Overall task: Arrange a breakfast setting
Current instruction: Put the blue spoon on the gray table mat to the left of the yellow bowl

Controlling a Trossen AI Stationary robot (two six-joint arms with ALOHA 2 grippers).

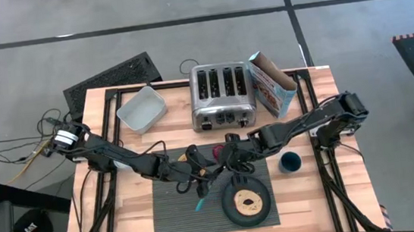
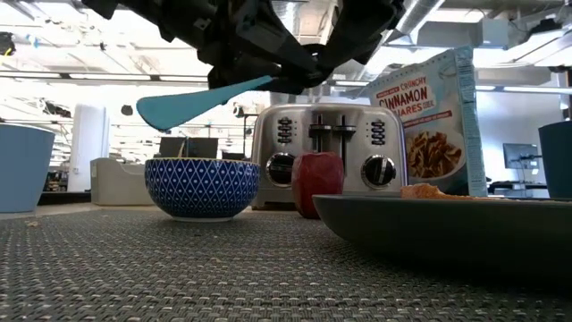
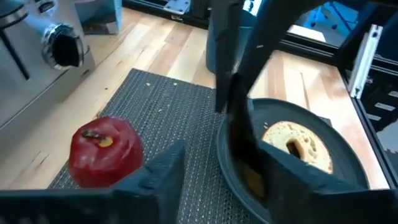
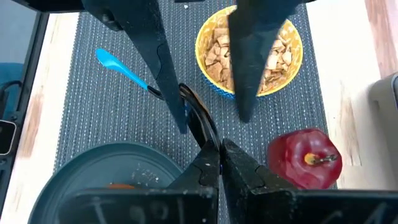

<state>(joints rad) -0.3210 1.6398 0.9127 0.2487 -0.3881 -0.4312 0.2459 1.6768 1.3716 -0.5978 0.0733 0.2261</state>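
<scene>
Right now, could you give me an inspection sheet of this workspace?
Surface: wooden table with placemat.
Job's things: bagel on plate; cereal-filled yellow bowl and red fruit on placemat; cup beside it.
Clutter: toaster, cereal box, pale tub.
End effectors: right end effector shut on spoon; left end effector open, straddling it.
Cables: bundle left of table.
Surroundings: grey floor.

A dark grey ribbed rectangular placemat (image 1: 178, 209) lies on a pale wooden bench (image 1: 117, 208). The small bowl (image 4: 249, 51) is yellow inside, blue with a white diamond pattern outside. The round apple (image 3: 106, 151) is red, the plastic spoon (image 2: 201, 100) turquoise-blue, the round plate (image 1: 247, 202) dark blue-grey, the four-slot toaster (image 1: 222, 95) chrome.
</scene>
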